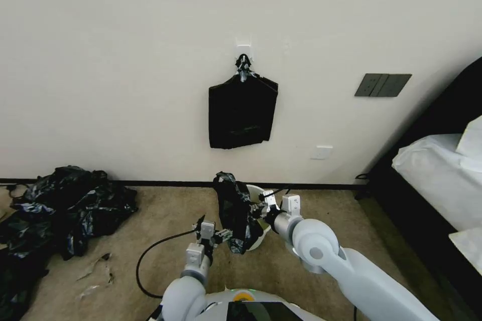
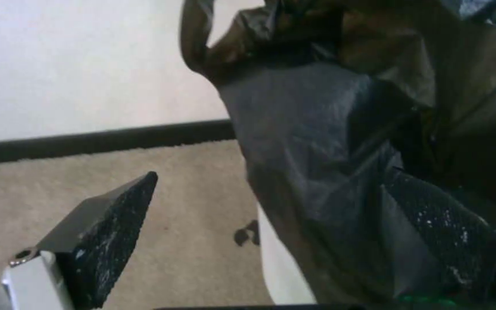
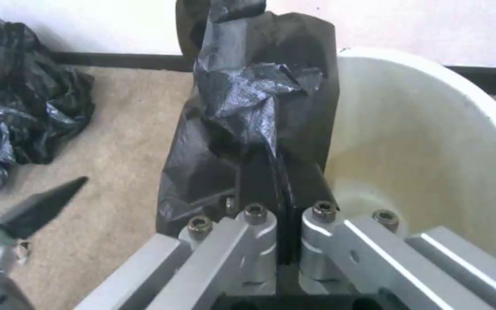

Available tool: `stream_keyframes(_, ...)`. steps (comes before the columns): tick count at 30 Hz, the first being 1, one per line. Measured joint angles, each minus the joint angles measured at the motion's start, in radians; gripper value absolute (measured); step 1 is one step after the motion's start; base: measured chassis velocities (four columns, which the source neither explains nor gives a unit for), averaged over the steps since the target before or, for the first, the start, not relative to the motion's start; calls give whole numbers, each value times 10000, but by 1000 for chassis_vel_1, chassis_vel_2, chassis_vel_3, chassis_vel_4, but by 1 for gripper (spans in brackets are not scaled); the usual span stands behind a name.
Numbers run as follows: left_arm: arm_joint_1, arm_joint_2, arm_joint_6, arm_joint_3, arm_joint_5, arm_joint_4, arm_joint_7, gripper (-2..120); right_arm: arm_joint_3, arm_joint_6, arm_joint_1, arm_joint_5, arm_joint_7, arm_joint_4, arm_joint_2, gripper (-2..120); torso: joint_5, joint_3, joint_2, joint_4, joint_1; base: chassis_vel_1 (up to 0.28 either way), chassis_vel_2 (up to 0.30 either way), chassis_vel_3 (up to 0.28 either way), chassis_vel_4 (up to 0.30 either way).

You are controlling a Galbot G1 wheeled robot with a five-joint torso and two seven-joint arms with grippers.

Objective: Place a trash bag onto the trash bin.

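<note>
Our right end effector [image 3: 280,189] pinches the thin, wrinkled black plastic trash bag [image 1: 235,218] upright at the small cream-white round plastic bin's [image 3: 432,142] rim; our left end effector [image 2: 271,224] stands spread beside it. Unopened, unfitted: most work remains.

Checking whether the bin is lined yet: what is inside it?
The bin looks bare inside. The right claw holds the bag at its rim, hiding that side.

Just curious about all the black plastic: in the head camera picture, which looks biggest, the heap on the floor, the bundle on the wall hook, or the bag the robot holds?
1. Heap of black bags, largest.
2. Wall bundle.
3. Trash bag, smallest as crumpled.
</note>
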Motion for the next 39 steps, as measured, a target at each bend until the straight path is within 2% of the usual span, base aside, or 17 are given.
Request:
stream_keyframes(18,-1583,-558,487,178,-1826,1167,-846,100,-164,-55,156,137,103,-193,-38,0,1,0,-1,-1,0,0,0,0,0)
stream_keyframes(23,-1774,-594,870,147,-2634,1214,-1169,100,-170,-58,260,224,138,-191,-129,0,1,-1,-1,-1,0,0,0,0,0)
stream_keyframes(29,-2109,-639,1180,152,-3085,1355,-1479,99,-165,-62,321,306,153,-144,-229,0,0,-1,-1,0,0,0,0,0,0)
stream_keyframes(32,-2406,-729,1437,191,-3564,1428,-1850,93,-170,-64,313,308,153,-143,-255,0,0,0,0,-2,0,0,0,0,0)
stream_keyframes(34,-2421,-735,1456,192,-3601,1430,-1872,91,-170,-64,312,308,152,-143,-255,0,0,0,0,-2,0,0,0,0,0)
stream_keyframes(37,-2667,-803,1901,206,-4239,1511,-2277,73,-218,-65,310,304,153,-149,-323,0,1,0,0,-1,0,0,0,0,0)
stream_keyframes(38,-2667,-803,1901,206,-4239,1511,-2277,73,-218,-65,310,304,153,-149,-323,0,1,0,0,-1,0,0,0,0,0)
stream_keyframes(39,-2706,-812,1958,207,-4305,1540,-2342,68,-228,-65,319,304,152,-149,-344,0,1,0,0,-2,0,0,0,0,0)
